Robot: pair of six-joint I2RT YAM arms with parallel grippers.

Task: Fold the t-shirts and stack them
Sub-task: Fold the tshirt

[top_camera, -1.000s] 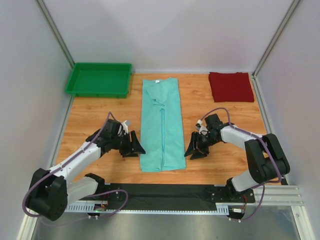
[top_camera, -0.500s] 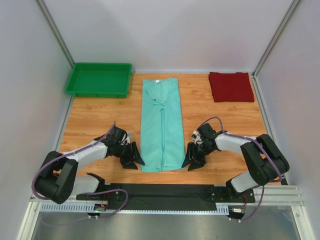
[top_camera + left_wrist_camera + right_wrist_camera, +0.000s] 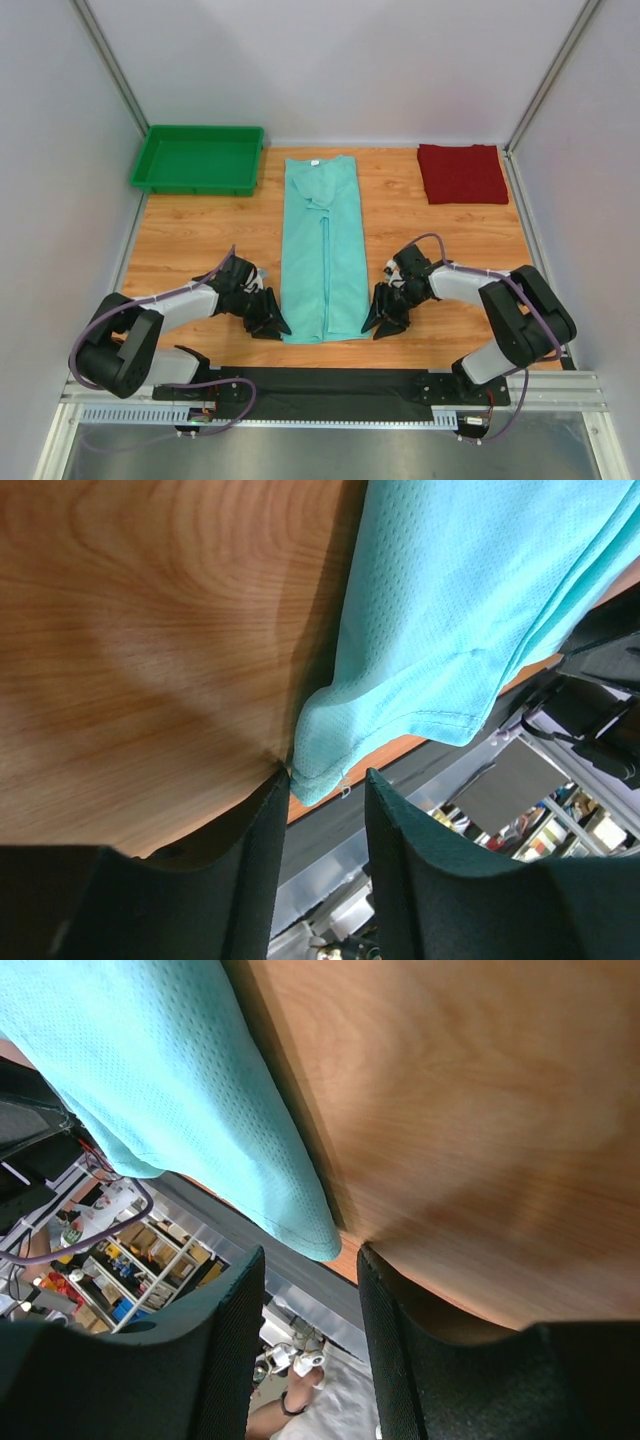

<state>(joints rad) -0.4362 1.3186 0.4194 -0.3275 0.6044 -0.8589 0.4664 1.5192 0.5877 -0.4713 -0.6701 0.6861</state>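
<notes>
The middle t-shirt is lying lengthwise down the bench. The tray is sitting behind and left of it, the other t-shirt behind and right. The left claw is sitting at its near left corner, the right claw at its near right.

Left arm and right arm: matching build, with pale grey-white tubular links between bulky black cylindrical joint housings. A thin purple cable loops along each arm down to its base. Left gripper and right gripper: black, each with two broad wedge-shaped fingers, matte, smooth-faced and round-edged. Small white fitting behind each gripper, possibly a connector; too small to confirm. Bases stand on a flat black mounting plate at the tabletop's near edge.
</notes>
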